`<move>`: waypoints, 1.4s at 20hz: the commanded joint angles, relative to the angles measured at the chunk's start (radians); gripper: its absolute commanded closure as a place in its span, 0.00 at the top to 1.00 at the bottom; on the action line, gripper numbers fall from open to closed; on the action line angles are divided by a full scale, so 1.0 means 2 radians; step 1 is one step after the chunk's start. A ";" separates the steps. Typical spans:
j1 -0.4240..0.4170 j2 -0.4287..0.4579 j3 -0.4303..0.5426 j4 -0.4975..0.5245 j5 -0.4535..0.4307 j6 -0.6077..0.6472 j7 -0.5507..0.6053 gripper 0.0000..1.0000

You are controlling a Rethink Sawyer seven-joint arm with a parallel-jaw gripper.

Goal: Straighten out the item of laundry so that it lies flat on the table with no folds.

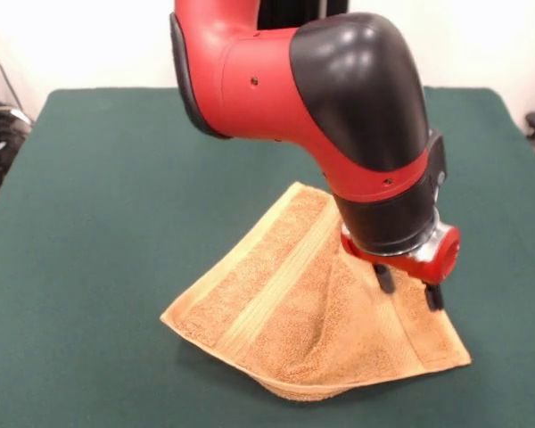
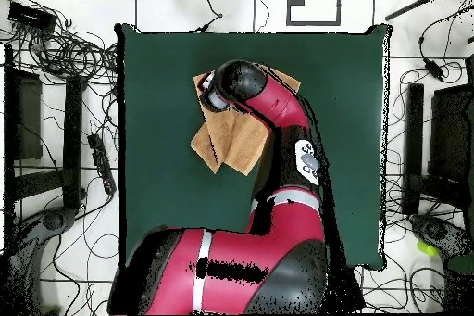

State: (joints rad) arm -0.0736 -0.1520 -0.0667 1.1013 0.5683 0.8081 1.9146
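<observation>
The orange-tan towel lies near the table's front middle, skewed like a diamond, with a pale band running diagonally across it. Its near edge is doubled under, and a crease runs up its middle. My gripper hangs over the towel's right part, close to the cloth. Its two black fingers stand apart with nothing between them. In the overhead view the towel shows partly under the arm, which hides the gripper. The dark green table is far larger than the towel.
The arm's bulky red and black wrist hides the table's far middle. Cables and equipment lie on the floor around the table. Green surface extends left and right of the towel.
</observation>
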 commanded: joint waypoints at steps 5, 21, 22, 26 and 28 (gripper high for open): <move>-0.001 0.009 -0.024 -0.014 -0.039 0.095 0.117 1.00; -0.030 0.011 -0.028 -0.047 -0.039 0.135 0.149 1.00; -0.032 0.015 -0.029 -0.055 -0.043 0.140 0.145 1.00; -0.040 0.025 -0.024 -0.065 -0.039 0.131 0.146 1.00; -0.047 0.021 -0.012 -0.050 -0.022 0.119 0.155 1.00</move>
State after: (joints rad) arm -0.1642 -0.1772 -0.1547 0.9957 0.4797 0.9844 1.9146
